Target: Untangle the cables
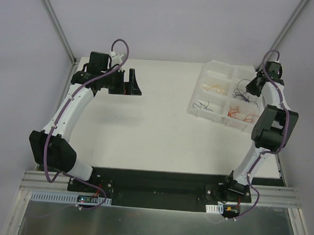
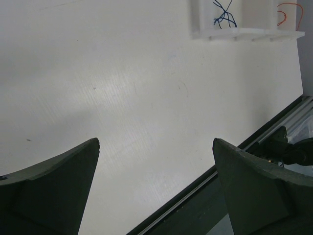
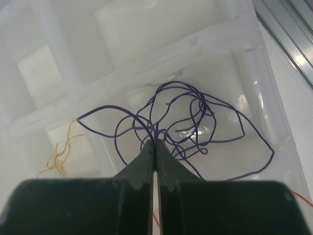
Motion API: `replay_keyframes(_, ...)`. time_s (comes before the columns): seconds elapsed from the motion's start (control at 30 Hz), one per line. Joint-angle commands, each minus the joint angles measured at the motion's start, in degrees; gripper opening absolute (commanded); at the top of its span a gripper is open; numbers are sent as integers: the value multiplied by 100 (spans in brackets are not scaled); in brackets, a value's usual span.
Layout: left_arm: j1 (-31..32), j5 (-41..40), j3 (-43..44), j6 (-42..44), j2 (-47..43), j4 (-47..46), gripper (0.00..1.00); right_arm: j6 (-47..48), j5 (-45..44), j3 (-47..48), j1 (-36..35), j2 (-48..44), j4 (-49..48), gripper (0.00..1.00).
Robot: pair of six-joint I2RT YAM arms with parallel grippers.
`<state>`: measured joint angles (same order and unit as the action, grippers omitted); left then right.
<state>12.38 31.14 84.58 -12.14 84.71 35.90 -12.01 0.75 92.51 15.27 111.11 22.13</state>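
The right gripper (image 3: 155, 147) is pinched shut on the purple cables (image 3: 188, 122). Its tips meet at the lower centre of the right wrist view, where several loops gather, and the curls fan up and to the right inside one compartment of the tray (image 3: 146, 68). Orange cables (image 3: 56, 159) lie in the next compartment to the left, past a wall. In the top view the tray (image 1: 217, 65) sits at the upper right of the table (image 1: 156, 133), close to its right edge, with blue cables (image 1: 202, 105) and red cables (image 1: 235, 111) in the lower compartments. A rail (image 3: 288, 34) runs just beyond the tray in the upper right of the right wrist view. The left gripper (image 2: 156, 142) hangs open over bare table at the upper left of the top view, well apart from the tray, with nothing between its fingers.
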Motion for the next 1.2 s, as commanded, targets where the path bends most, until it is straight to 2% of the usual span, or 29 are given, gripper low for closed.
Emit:
replay_keyframes(0.0, 19, -46, -38, 221, -279, -22, 99, 182, -181, 706, 29, 472, 573, 0)
replay_keyframes(0.27, 19, -81, -160, 291, -446, -4, 99, -91, -453, 22, -24, 517, 310, 0)
replay_keyframes(0.43, 27, -73, -310, 291, -587, -4, 99, 163, -550, 285, -24, 605, 651, 2)
replay_keyframes(0.57, 45, -64, -415, 265, -736, 5, 99, 356, -594, 373, -41, 324, 801, 25)
replay_keyframes(0.83, 352, 50, -582, 98, -1008, 5, 99, 779, -761, 1085, -234, -89, 1856, 58)
replay_keyframes(1.03, 537, 191, -863, -297, -1368, -4, 99, 1016, -1042, 936, -489, -774, 2277, 67)
replay_keyframes(1.17, 546, 480, -1258, -736, -1623, 5, 99, 929, -823, 200, -963, -1564, 2279, 68)
